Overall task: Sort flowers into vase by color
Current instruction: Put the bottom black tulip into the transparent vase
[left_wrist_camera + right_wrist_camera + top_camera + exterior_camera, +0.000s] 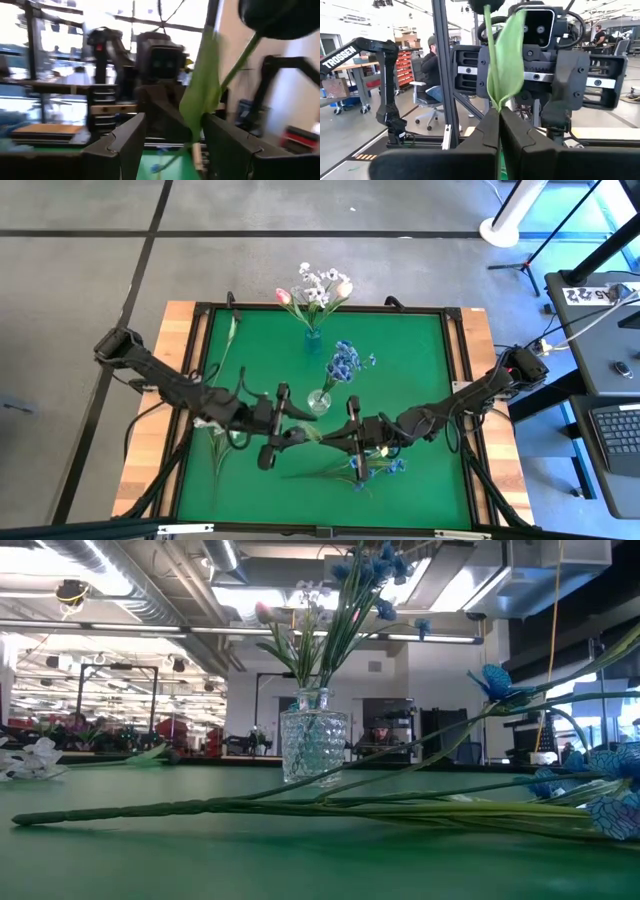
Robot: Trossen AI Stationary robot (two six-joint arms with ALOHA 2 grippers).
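My right gripper (328,436) (499,112) is shut on a flower stem with a broad green leaf (507,55), held over the table's near middle. My left gripper (300,432) (174,120) faces it, open, its fingers on either side of the same leaf (200,95); whether they touch it I cannot tell. The flower's head is a dark blur at the top of both wrist views. A clear glass vase (319,402) (313,745) holds blue sprays. A small blue vase (313,340) holds white and pink flowers. Neither gripper shows in the low view. My right gripper pinches the thin green stem (498,102) between its two fingers, just below where the leaf branches off. The fingers come in level from the table's right and lie across the stem. Stem and leaf stand upright above the fingers.
Blue sprays (375,468) (610,810) lie on the green mat near the front edge, with their long stems (250,805) stretching left. A white spray (215,435) (35,758) lies at the left, and another stem (230,340) lies by the far left corner. People sit in the room beyond.
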